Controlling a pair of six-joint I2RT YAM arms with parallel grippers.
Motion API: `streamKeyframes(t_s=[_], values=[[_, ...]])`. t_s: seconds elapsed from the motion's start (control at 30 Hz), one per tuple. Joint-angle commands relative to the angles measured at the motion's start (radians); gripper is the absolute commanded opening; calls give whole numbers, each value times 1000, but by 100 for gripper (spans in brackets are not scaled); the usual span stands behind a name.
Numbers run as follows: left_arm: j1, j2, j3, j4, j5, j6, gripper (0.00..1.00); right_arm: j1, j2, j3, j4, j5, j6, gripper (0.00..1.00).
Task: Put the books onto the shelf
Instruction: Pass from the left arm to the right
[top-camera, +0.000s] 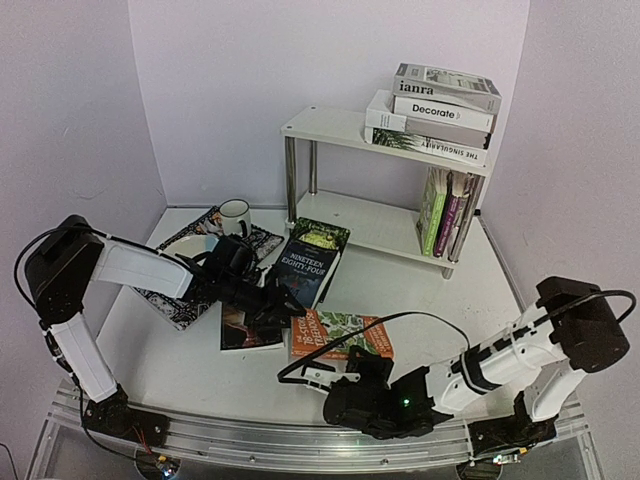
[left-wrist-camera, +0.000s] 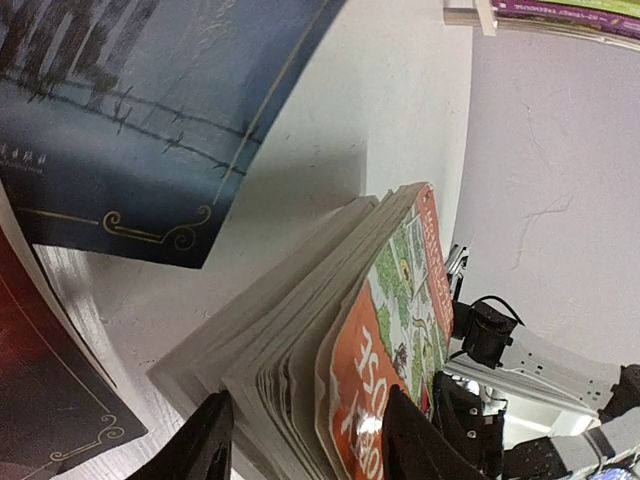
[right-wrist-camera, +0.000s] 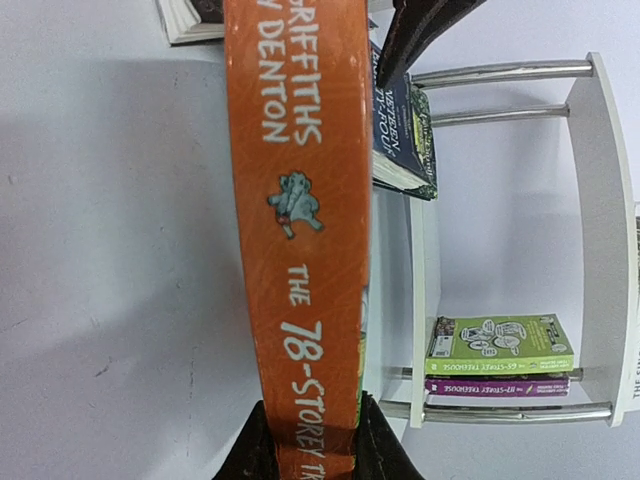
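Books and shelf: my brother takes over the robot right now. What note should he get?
Right gripper is shut on the spine of the orange Treehouse book. The left gripper straddles its page end; grip unclear.
Done: a stack of books lies on the top board of the shelf, and upright books stand on the lower board.
Left: the orange book, Nineteen Eighty-Four and a dark red book, none shelved yet.

bright even light, sharp wrist close-ups
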Motion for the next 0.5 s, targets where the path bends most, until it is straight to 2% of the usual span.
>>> streamKeyframes(t_s=[0.0, 0.23, 0.47], values=[[4, -98, 70, -39, -76, 69, 61, -13, -142, -23, 67, 6, 17, 0], [5, -188, 93, -125, -174, 140, 79, -81, -301, -72, 71, -131, 95, 0], [5, -234, 60, -137, -209, 145, 79, -194, -459, -124, 57, -371, 165, 0]])
